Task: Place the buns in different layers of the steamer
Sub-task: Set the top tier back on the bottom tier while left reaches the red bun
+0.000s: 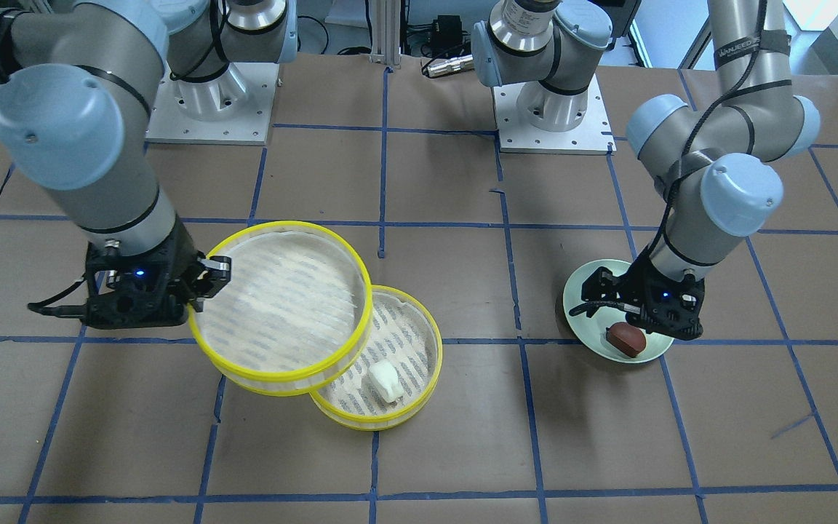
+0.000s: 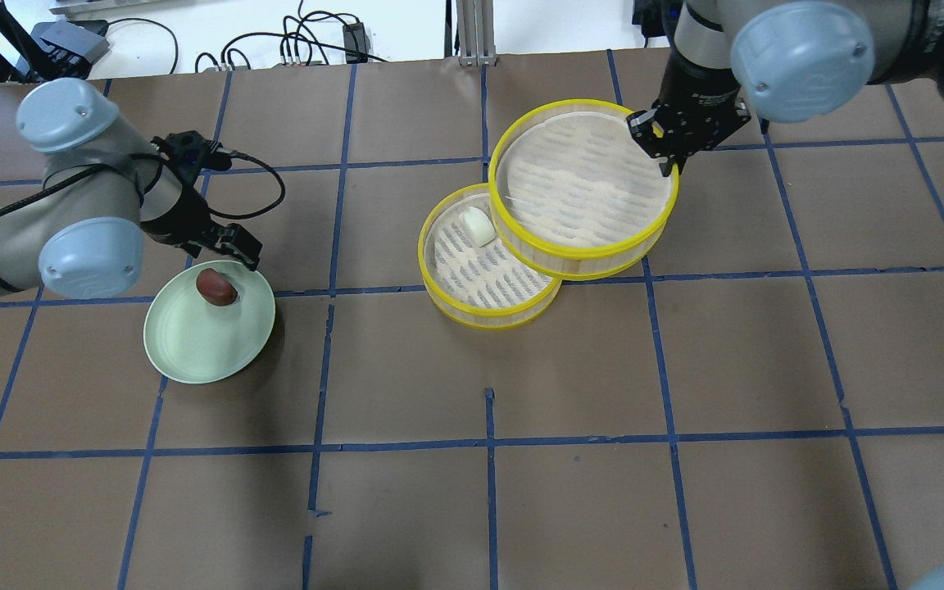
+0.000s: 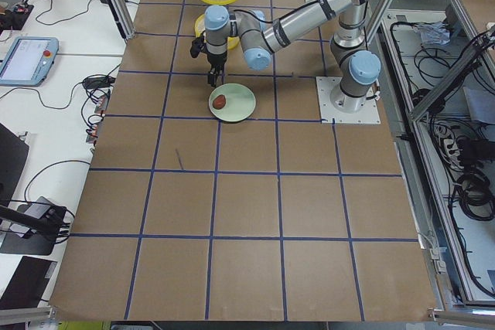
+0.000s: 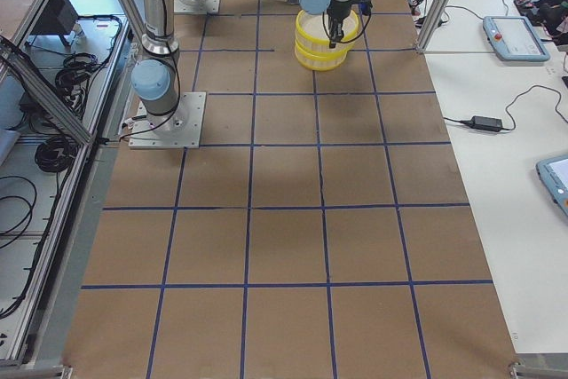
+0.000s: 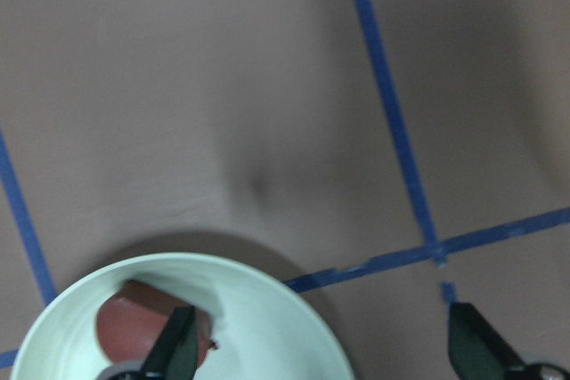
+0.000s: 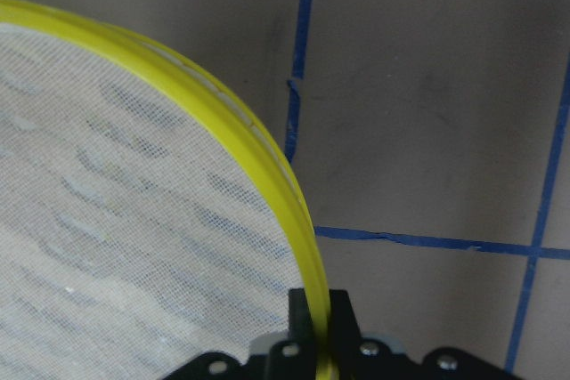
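My right gripper is shut on the yellow rim of the upper steamer layer. It holds that layer tilted and raised, partly overlapping the lower steamer layer, which stands on the table. The upper layer holds nothing. The white bun lies in the lower layer, by the upper layer's edge. The reddish-brown bun lies on the pale green plate. My left gripper is open above the plate's front rim. In the left wrist view the bun shows beside one finger.
The brown table has blue tape grid lines. Both arm bases stand at the robot side. Cables lie along the table's back edge. The table's front half shows the plate, the steamer layers and tape lines.
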Available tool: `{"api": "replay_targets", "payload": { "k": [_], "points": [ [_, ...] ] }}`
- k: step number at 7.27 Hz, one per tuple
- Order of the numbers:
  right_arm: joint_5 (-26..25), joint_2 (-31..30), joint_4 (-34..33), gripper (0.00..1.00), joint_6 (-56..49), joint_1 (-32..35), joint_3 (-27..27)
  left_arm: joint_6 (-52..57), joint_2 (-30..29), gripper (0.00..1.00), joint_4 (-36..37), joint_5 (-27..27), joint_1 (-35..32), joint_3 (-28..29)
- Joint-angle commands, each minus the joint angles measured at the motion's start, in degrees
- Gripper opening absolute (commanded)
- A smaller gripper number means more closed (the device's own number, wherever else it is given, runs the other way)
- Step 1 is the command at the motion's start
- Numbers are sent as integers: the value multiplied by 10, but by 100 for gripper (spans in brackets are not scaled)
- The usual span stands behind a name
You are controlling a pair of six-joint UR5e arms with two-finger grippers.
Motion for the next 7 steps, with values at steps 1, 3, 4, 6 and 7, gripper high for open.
{"api": "replay_targets", "payload": {
  "k": [1,3,4,6,7],
  "points": [
    [2,34,-45,5,95,66,0,38,-18,97,3,0,23,-10],
    [3,74,-97,5,152,103,1,38,-43,94,9,0,26,-5],
    [3,80,-102,5,174,117,4,38,-49,93,13,0,26,-3],
    [-5,104,-103,5,160,119,8,38,-67,87,32,18,26,-3],
    [-11,98,-102,5,136,114,4,38,-76,76,33,26,26,-4]
  ]
}}
